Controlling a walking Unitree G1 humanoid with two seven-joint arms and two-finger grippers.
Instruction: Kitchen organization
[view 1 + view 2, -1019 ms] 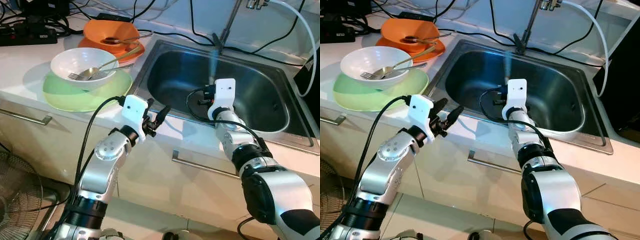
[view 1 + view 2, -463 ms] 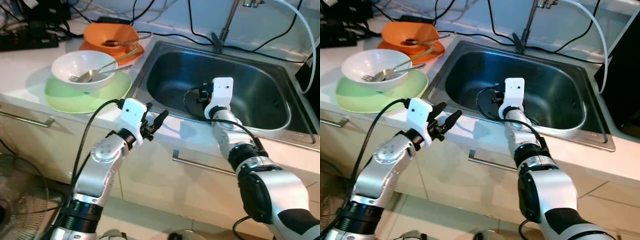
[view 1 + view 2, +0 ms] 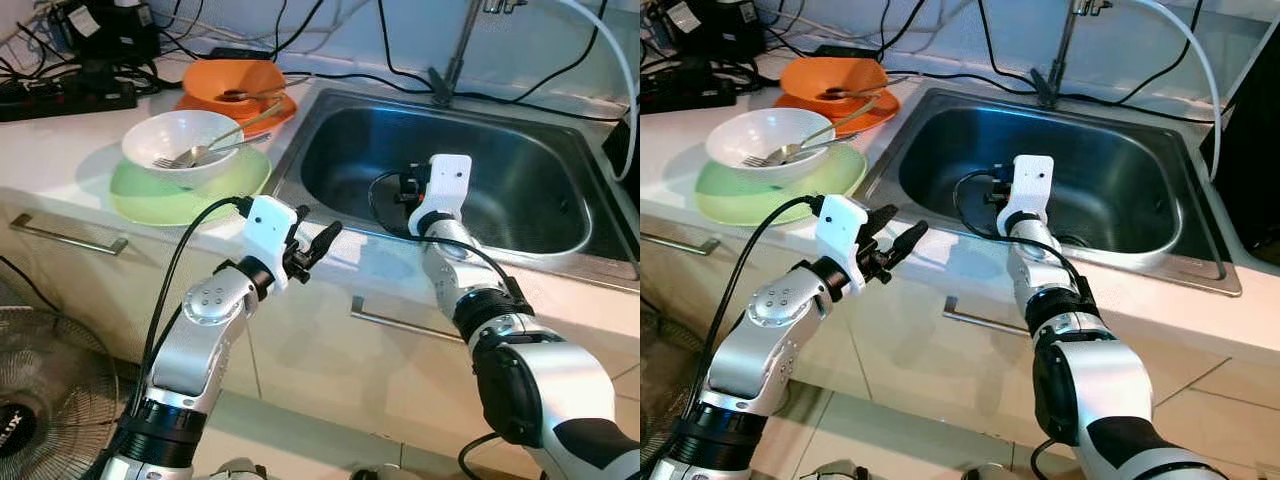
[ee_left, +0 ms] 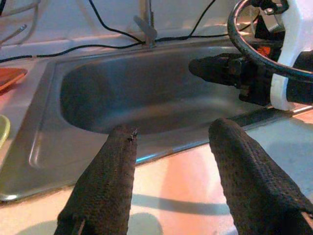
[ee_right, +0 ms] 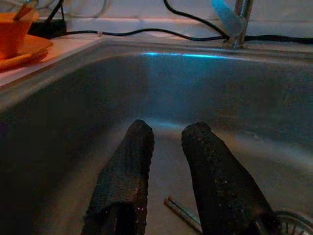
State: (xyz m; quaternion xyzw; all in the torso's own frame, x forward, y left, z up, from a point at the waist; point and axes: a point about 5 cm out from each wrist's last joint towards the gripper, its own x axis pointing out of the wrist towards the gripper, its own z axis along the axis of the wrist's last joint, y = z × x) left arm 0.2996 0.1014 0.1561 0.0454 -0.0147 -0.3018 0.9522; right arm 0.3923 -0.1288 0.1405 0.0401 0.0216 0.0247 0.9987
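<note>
A white bowl [image 3: 180, 143] holding a fork and a spoon sits on a green plate [image 3: 160, 195] on the counter at the left. Behind it an orange bowl [image 3: 238, 82] with a spoon rests on an orange plate [image 3: 275, 108]. The steel sink [image 3: 540, 215] lies to the right. My left gripper [image 3: 322, 238] hovers open over the counter's front edge by the sink's near left corner, with nothing between its fingers [image 4: 120, 161]. My right gripper [image 5: 168, 131] points level over the sink, open and empty. A thin metal utensil [image 5: 182, 214] lies on the sink floor below it.
A faucet [image 3: 452, 55] and several black cables run along the back wall. A power strip [image 3: 60, 98] lies at the back left. A floor fan [image 3: 30, 410] stands at the lower left. Cabinet handles [image 3: 395, 322] stick out under the counter. The drain [image 5: 293, 221] is beside the utensil.
The whole picture has shifted, so the camera moved. Both arms hold nearly the same poses relative to the sink and counter.
</note>
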